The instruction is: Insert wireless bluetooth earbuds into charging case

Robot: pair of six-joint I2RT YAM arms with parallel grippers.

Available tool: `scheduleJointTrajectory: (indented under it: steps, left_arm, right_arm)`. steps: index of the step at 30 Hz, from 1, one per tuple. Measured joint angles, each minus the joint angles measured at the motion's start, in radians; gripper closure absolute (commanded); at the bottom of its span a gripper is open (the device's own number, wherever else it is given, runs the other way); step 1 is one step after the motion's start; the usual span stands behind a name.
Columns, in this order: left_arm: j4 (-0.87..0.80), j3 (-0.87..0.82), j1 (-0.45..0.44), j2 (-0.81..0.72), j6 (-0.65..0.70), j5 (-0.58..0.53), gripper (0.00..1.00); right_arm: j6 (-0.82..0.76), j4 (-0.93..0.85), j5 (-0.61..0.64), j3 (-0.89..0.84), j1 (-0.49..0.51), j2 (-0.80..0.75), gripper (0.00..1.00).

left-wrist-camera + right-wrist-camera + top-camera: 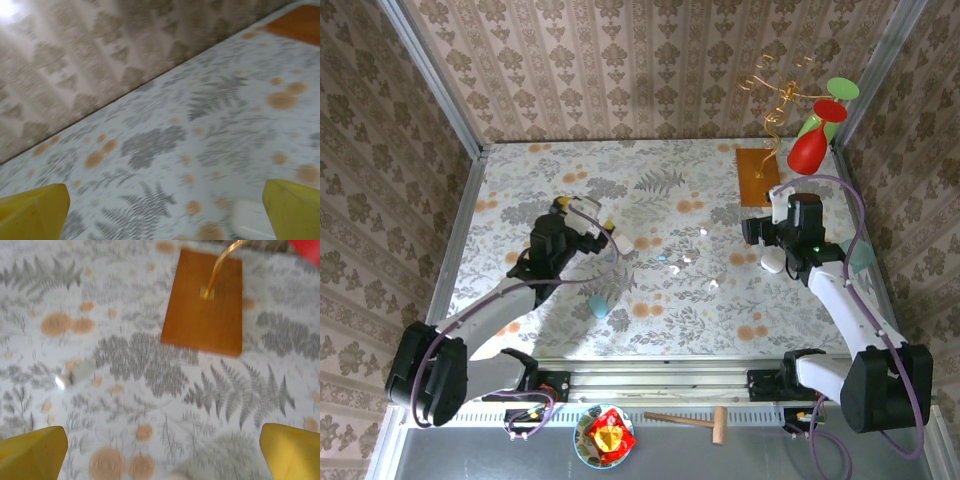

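Several tiny earbuds [677, 266] lie scattered on the floral tabletop between the arms. A white charging case [772, 262] rests by the right arm. A second white case [619, 243] lies beside my left gripper [585, 213], and in the left wrist view this case [249, 220] sits just inside the right yellow fingertip [294, 210]. A light blue case [599, 307] lies nearer the front. My left gripper [165, 215] is open and holds nothing. My right gripper [783, 203] hovers near the wooden base, and in its wrist view the right gripper [162, 455] is open and holds nothing.
A wooden base [205, 305] with a gold wire stand [772, 120] sits at the back right, beside a red vase [810, 145]. Patterned walls [650, 70] enclose the table. A bowl [604, 437] and a small wooden hammer [695, 422] lie in front of the rail.
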Motion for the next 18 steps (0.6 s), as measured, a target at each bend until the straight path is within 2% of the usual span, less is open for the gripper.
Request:
scheduleJointTrajectory:
  steps: [3,8,18]
  left_arm:
    - [-0.022,0.014,-0.037,0.018,0.024,0.037,0.0]
    - [-0.048,0.021,-0.038,0.035,0.049,0.076,0.0]
    - [-0.063,0.024,-0.044,0.034,0.057,0.107,0.0]
  right_arm:
    - [-0.014,-0.165,0.014,0.062,0.011,0.027,0.0]
    - [-0.064,-0.367,0.06,0.132,0.051,0.148,0.0]
    - [-0.144,-0.556,0.151,0.243,0.085,0.443,0.15]
